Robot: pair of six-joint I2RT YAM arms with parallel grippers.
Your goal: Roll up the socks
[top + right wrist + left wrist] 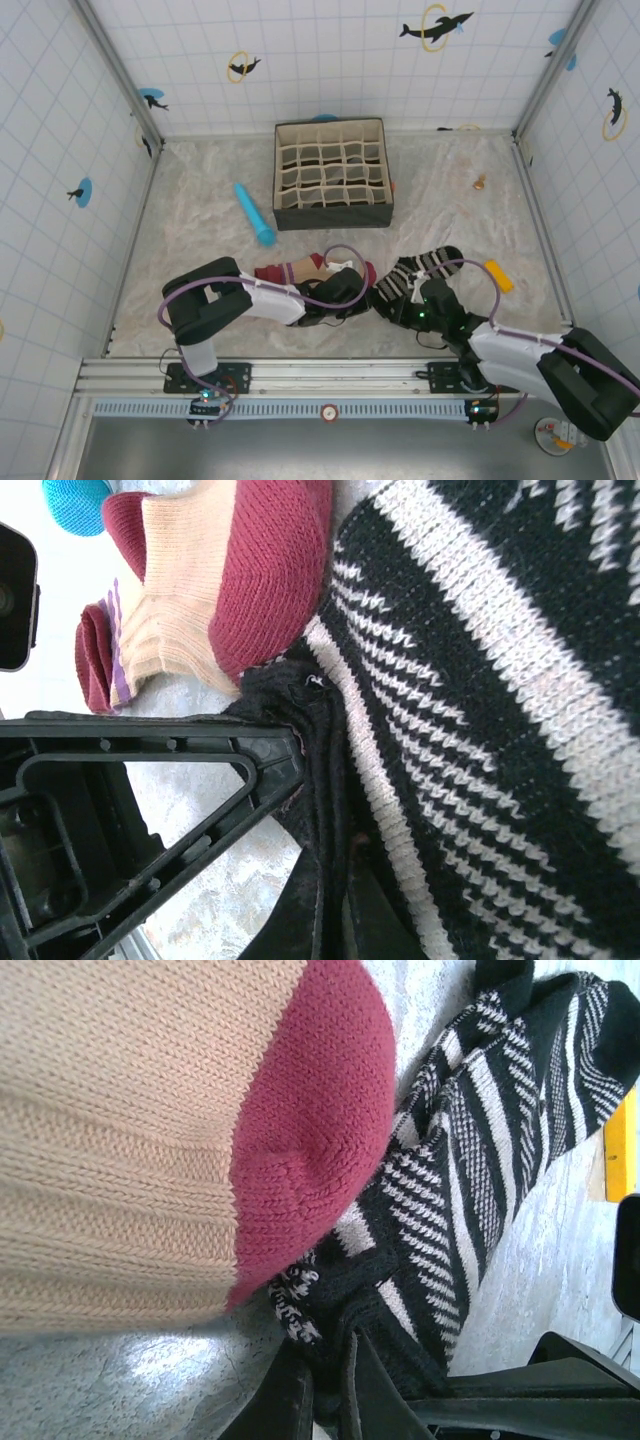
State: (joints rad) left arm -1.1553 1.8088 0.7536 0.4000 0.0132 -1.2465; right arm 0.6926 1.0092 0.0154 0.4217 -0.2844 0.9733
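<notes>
The peach sock [298, 268] with maroon toe lies flat near the table's front, its toe [310, 1130] touching the black-and-white striped sock [425, 268]. My left gripper [366, 297] comes from the left. In the left wrist view its jaws [330, 1400] are shut on the black end of the striped sock [480, 1160], just below the peach sock [120, 1140]. My right gripper [393, 298] comes from the right and is shut [335, 900] on the same black edge of the striped sock [500, 680], beside the peach sock [190, 590]. Both grippers pinch that end close together.
A fabric grid organizer box [332, 172] stands at the back centre. A blue cylinder [255, 213] lies left of it. A yellow block [498, 275] rests right of the striped sock, and a small brown piece [480, 183] sits at the back right. Tiled walls enclose the table.
</notes>
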